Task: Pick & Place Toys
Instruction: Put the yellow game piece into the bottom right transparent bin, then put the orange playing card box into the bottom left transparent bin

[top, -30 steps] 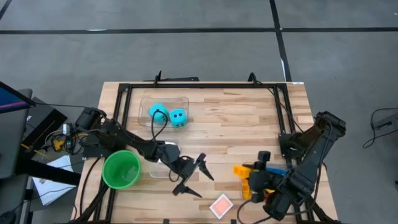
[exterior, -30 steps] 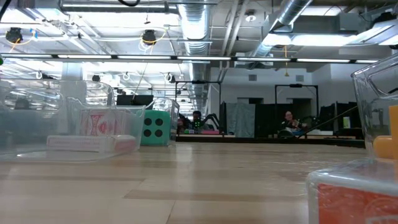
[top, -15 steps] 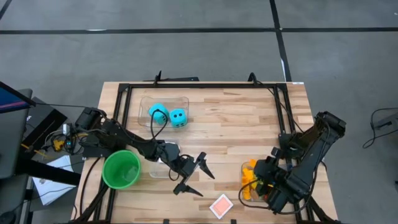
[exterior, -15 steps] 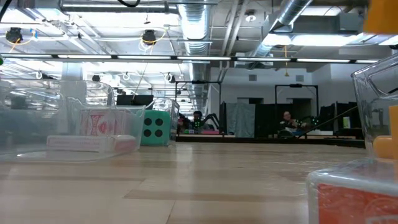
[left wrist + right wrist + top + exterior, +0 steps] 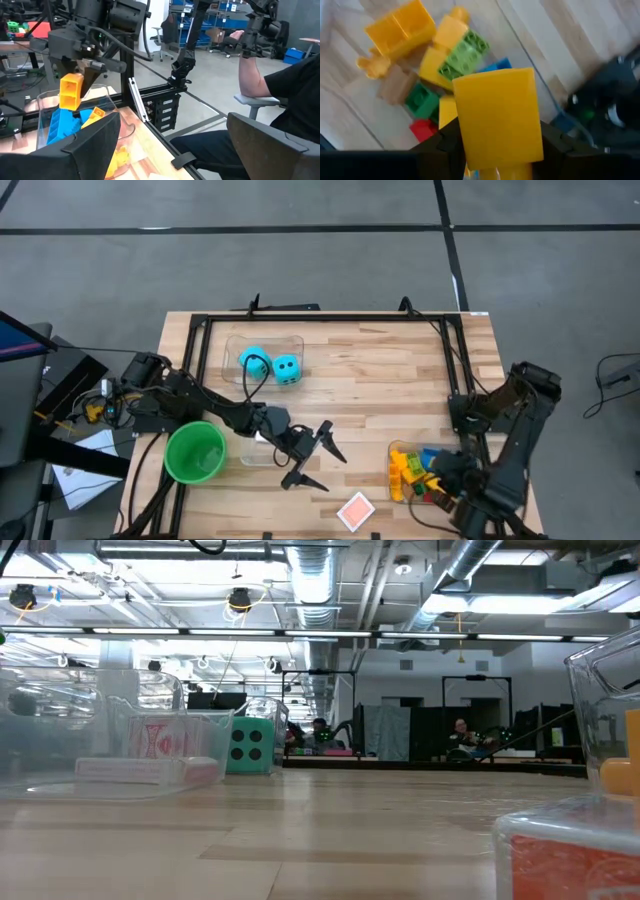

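Bricks [image 5: 412,472] mostly binned, dice [image 5: 270,365] binned; right gripper [image 5: 495,150] grips a yellow brick [image 5: 497,117] over them, left gripper [image 5: 318,455] gapes empty, card [image 5: 355,510] left on counter [image 5: 370,380]

clear bin [image 5: 90,730]: playing cards [image 5: 160,738]; cyan die [image 5: 249,746] behind; orange card [image 5: 565,865] near

- Dice [image 5: 272,366]: cyan, black dots.
- Cup [image 5: 195,451]: green.
- Playing card [image 5: 356,509]: red-and-white pattern.
- Bricks [image 5: 427,70] in bin: yellow, light green, dark green, red, blue.
- Held brick [image 5: 497,117]: plain yellow.
- Table [image 5: 380,390]: pale wood planks.
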### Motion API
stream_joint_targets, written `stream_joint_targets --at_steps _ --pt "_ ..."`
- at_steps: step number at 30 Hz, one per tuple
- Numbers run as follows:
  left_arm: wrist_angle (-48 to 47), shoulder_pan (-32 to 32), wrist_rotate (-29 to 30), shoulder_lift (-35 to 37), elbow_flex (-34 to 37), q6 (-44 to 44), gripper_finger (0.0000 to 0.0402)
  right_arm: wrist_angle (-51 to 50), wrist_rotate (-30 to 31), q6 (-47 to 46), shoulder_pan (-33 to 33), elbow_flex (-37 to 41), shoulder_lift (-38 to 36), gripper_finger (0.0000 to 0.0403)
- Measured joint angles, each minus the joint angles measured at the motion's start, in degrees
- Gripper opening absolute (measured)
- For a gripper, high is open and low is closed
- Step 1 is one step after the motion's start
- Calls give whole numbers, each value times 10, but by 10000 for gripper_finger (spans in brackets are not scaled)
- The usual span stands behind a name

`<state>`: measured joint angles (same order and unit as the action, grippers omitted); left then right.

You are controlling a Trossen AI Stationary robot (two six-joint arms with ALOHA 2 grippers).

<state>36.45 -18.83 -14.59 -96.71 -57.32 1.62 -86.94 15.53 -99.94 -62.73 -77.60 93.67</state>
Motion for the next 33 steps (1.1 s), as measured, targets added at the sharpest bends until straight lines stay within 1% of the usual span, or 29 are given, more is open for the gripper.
stream_joint_targets --at_steps 4,7,11,15,20,23,28,31,33 --pt "0 0 0 0 0 -2 360 -9 -5 -72 -38 0 0 142" --pt "0 3 0 0 0 -2 360 -8 -6 -112 -60 0 0 143" --pt "0 9 0 0 0 -3 360 -12 -5 -151 -78 0 0 172" --pt "0 10 0 0 0 -3 360 -17 -5 -172 -86 0 0 202" --pt "0 10 0 0 0 -3 360 -29 -5 -171 -84 0 0 218" --pt "0 10 0 0 0 -3 360 -31 -5 -153 -77 0 0 220" --pt "0 10 0 0 0 -3 360 -31 1 -69 -49 0 0 217" --pt "0 10 0 0 0 -3 360 -31 31 2 -25 0 0 214" --pt "-1 10 0 0 0 -3 360 -31 63 61 -6 0 0 212"
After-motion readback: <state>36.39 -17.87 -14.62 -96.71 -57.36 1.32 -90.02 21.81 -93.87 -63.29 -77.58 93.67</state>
